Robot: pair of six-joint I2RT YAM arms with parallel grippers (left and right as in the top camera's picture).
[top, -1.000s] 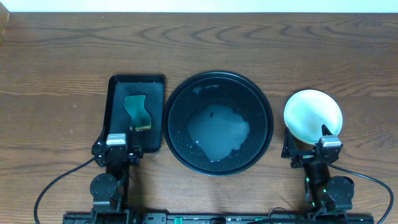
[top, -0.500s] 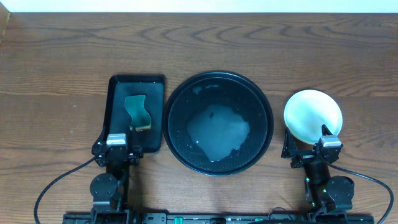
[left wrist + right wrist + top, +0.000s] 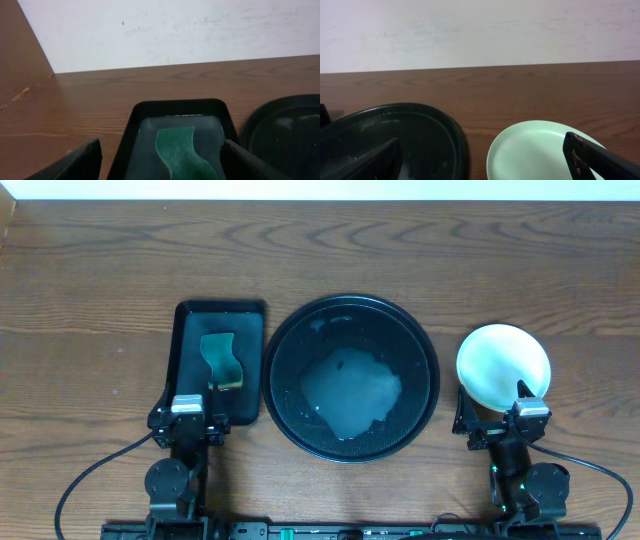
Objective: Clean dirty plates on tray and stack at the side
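Pale plate (image 3: 503, 365) rests just right of the round tray (image 3: 290, 345).
Left gripper (image 3: 161, 157) and right gripper (image 3: 482, 157) both have fingers wide apart, holding nothing.

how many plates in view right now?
1. A pale mint plate sits on the table, right of the round black tray. Others may be stacked under it; cannot tell.

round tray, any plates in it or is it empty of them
Empty of plates. The round tray holds only a pale puddle; a plate sits on the table beside it.
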